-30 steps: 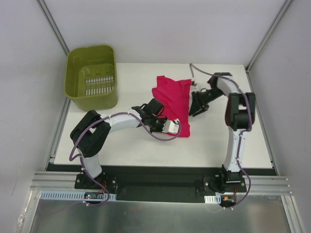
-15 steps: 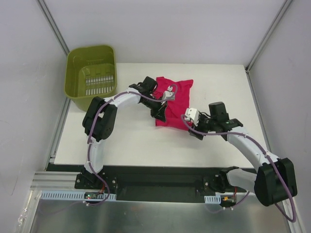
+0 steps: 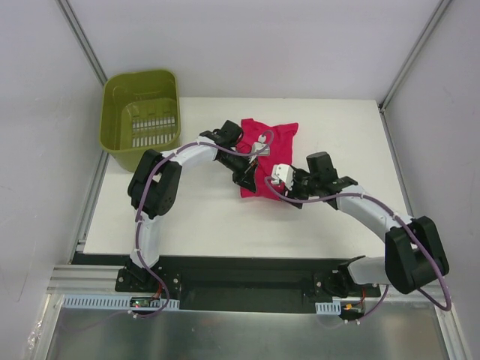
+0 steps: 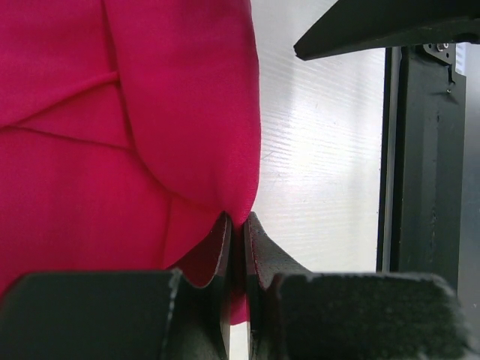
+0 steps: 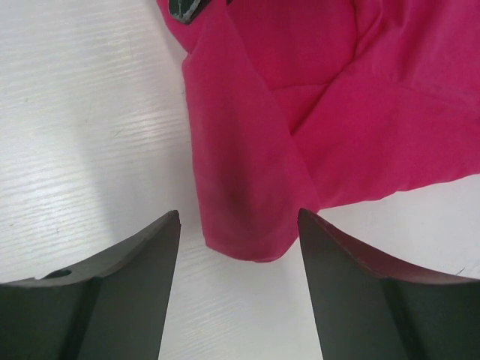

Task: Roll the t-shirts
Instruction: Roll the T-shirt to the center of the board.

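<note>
Red t-shirt (image 3: 281, 139), pinched tight by the left gripper (image 4: 238, 222). The right gripper (image 5: 238, 214) gapes wide, maybe touching its corner.

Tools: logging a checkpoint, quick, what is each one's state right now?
Left tool: shut on the t-shirt, at its edge.
Right tool: open, holding nothing, t-shirt corner between its fingers.

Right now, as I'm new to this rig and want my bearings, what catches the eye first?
A magenta t-shirt lies bunched in the middle of the table. The left tool pinches its edge, and the right tool hangs open at a corner. A green basket stands far left.
</note>
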### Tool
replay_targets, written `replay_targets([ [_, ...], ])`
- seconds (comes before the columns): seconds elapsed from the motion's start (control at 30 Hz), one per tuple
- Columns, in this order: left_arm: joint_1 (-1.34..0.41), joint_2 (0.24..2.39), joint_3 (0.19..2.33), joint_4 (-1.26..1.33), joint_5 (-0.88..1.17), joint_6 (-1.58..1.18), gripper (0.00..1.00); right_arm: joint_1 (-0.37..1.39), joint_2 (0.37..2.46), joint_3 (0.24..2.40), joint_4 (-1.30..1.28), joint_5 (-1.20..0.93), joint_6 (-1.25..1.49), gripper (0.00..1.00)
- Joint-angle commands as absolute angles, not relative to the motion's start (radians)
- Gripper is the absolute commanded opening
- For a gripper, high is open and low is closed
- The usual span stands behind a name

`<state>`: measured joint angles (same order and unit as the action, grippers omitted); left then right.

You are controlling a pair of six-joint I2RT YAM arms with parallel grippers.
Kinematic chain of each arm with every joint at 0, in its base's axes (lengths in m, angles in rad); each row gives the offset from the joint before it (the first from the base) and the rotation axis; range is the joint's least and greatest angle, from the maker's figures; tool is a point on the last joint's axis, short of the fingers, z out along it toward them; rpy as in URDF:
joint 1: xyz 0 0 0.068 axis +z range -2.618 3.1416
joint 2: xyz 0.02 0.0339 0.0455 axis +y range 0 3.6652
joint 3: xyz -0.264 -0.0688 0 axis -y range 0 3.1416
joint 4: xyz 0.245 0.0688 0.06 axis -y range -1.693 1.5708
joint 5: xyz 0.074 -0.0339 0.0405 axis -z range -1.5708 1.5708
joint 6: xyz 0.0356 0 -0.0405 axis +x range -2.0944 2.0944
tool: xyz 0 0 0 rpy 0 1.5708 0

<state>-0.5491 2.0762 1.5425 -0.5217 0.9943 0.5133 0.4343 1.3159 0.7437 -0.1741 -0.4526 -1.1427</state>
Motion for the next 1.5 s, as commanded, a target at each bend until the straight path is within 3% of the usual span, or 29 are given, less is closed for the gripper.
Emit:
replay_targets([
  [0.0,-0.546,2.085,1.537,-0.541,1.054,0.508,0.0,0.443,1.386,0.807,-0.176,-0.508,-1.16,0.67],
  [0.3,-0.52,2.074,1.508,-0.54,1.068,0.492,0.0,0.475,1.494,0.853,-0.23,-0.505,-1.178,0.64],
  [0.47,-0.505,2.066,1.485,-0.54,1.104,0.468,0.0,0.494,1.578,0.943,-0.329,-0.482,-1.143,0.47],
  [0.63,-0.488,2.036,1.434,-0.54,1.138,0.421,0.0,0.482,1.666,1.067,-0.498,-0.549,-1.124,0.17],
  [0.67,-0.485,2.031,1.418,-0.541,1.144,0.407,0.0,0.46,1.67,1.101,-0.558,-0.576,-1.124,0.16],
  [1.07,-0.451,2.132,1.531,-0.729,1.253,0.285,0.0,0.344,1.936,1.391,-1.374,-0.926,-1.455,0.16],
  [1.47,-0.431,2.304,1.643,-0.792,1.207,0.282,0.0,0.273,2.212,1.583,-1.589,-0.956,-1.532,0.18],
])
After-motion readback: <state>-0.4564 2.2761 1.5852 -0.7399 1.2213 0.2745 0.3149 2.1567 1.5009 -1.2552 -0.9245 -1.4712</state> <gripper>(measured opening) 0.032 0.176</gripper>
